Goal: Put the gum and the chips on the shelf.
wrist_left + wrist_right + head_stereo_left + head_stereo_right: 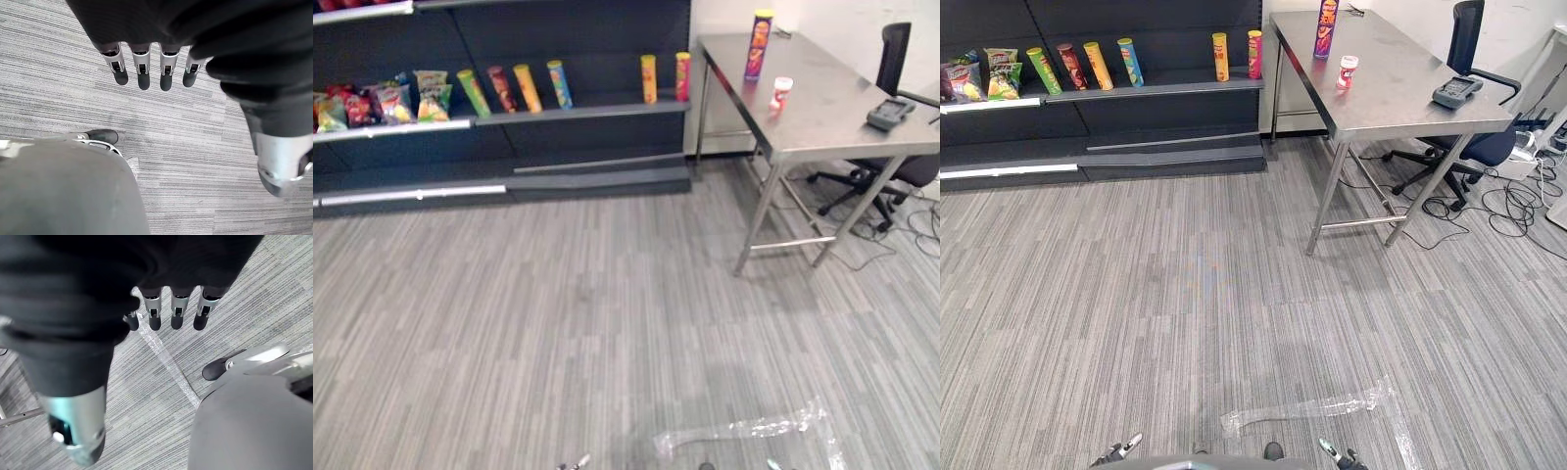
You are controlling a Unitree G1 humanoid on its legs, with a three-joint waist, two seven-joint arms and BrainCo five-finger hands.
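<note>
Dangling open: L hand (166, 63), R hand (177, 308)

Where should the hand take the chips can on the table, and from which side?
Around its wall at mid-height, wrapped from the side. The chips can stands upright, tall and narrow, near the table edge facing the shelf, so probably come in level from that edge.

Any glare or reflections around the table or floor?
Right eye view: the steel table has a mild sheen, yet the chips can and the gum tub stand out plainly on it. Left eye view: clear tape on the carpet glints, and the shelf's white edge strip is bright.
</note>
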